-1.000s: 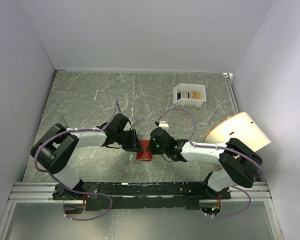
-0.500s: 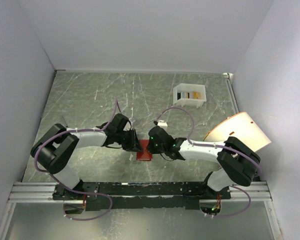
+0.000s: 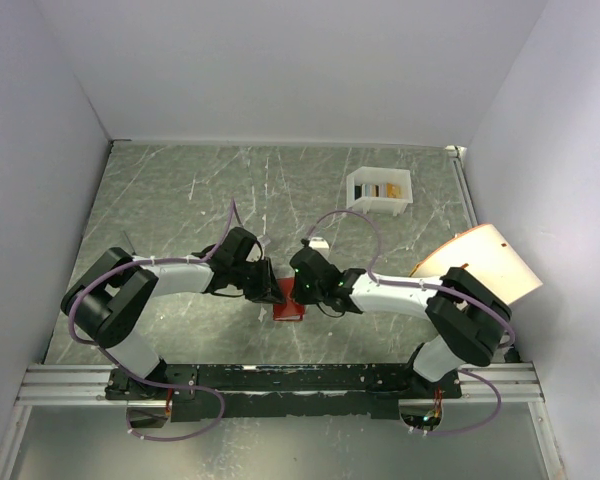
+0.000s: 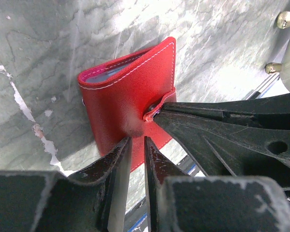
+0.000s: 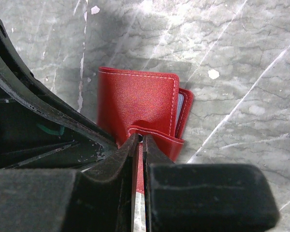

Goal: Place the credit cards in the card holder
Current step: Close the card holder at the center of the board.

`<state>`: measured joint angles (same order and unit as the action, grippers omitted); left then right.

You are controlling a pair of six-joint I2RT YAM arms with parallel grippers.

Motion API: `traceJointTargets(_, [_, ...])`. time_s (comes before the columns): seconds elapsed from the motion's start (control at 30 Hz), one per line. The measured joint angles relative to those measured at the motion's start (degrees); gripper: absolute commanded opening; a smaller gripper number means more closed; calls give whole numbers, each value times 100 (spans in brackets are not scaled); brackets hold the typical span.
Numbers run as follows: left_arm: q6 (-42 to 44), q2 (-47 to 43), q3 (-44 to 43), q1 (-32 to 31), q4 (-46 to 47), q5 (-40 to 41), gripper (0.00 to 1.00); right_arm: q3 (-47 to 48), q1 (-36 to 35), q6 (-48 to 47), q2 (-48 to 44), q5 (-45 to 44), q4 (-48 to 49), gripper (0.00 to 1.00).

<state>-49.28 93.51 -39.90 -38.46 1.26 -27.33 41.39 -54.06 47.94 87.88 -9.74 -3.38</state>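
Note:
The red card holder (image 3: 288, 304) lies folded on the grey table between my two grippers. In the left wrist view the card holder (image 4: 121, 96) shows its cover. My left gripper (image 4: 135, 141) is slightly open, its tips beside that cover. My right gripper (image 5: 139, 138) is shut on the snap tab (image 5: 157, 137), which wraps the edge of the card holder (image 5: 135, 99). Pale blue-grey inner pockets (image 5: 180, 107) peek out at the side. In the top view my left gripper (image 3: 271, 291) and right gripper (image 3: 296, 291) meet over it. Credit cards (image 3: 384, 190) stand in a white box.
The white open-topped box (image 3: 358, 190) stands at the back right. A pale orange fan-shaped object (image 3: 477, 262) sits against the right wall. White walls enclose the table on three sides. The rail (image 3: 280, 378) with the arm bases runs along the near edge.
My right wrist has shifted a little left and towards the card holder. The left arm and the card holder have stayed almost still.

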Motion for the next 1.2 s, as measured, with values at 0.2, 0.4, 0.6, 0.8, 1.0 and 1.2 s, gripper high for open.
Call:
traceJointTargets(0.2, [-4, -2, 42, 4, 68, 0, 28, 236, 0, -68, 76, 33, -385, 7])
traceJointTargets(0.4, [-7, -4, 105, 7, 192, 0, 29, 439, 9, -138, 133, 92, -789, 8])
traceJointTargets(0.6, [-4, -7, 136, 7, 254, -4, 29, 741, 48, -282, 323, 162, -1132, 8])
traceJointTargets(0.8, [-7, -22, 192, 7, 354, -15, 29, 1104, 79, -435, 557, 262, -1532, 8])
traceJointTargets(1.0, [-17, -61, 273, 7, 476, -33, 29, 1338, 114, -553, 717, 387, -1816, 8])
traceJointTargets(1.2, [-20, -74, 297, 7, 514, -35, 29, 1460, 225, -654, 839, 575, -1945, 8])
